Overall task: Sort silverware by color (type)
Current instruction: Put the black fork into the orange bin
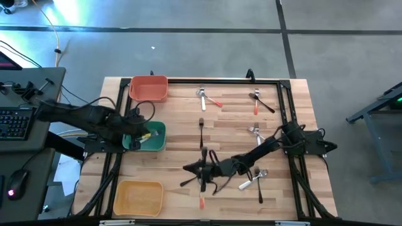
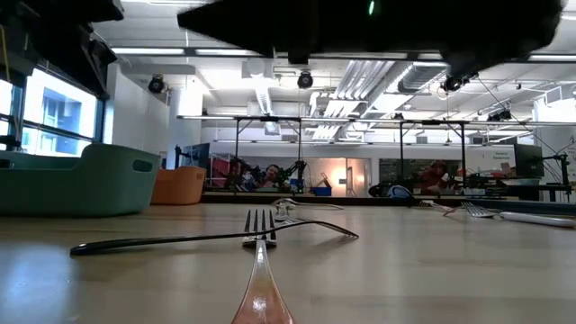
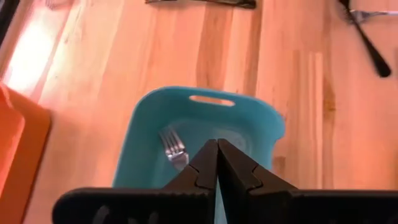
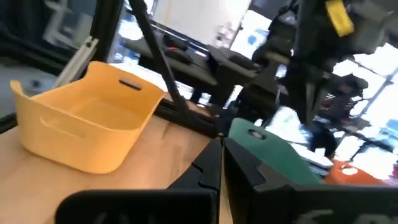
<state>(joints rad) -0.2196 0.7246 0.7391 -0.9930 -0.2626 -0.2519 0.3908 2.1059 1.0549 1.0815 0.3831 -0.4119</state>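
**Left gripper clenched over the green bin; right one raised over the loose cutlery**

The left gripper hangs above the green bin, fingers pressed together with nothing between them. A silver-headed fork lies on the bin floor directly beneath, so that piece looks delivered. The orange bin sits just beyond the green one, and the yellow bin near the front edge of the table.

The right gripper is up above mid-table, also clenched; whether it pinches anything I cannot tell. A black fork and an orange-handled fork lie crossed below it. Farther out, the silverware is scattered in small clusters: an orange-handled piece toward the back, a black spoon crossing another orange handle at the back right, a white-handled pair near the right arm, and a lone black fork between them.

To do this step well, the left arm should probably rise straight up clear of the bin wall before swinging out, then pick the lone fork first, since it touches nothing. Crossed pairs likely need a grasp at the free handle end, taking the top piece first, so the one beneath is not dragged along.
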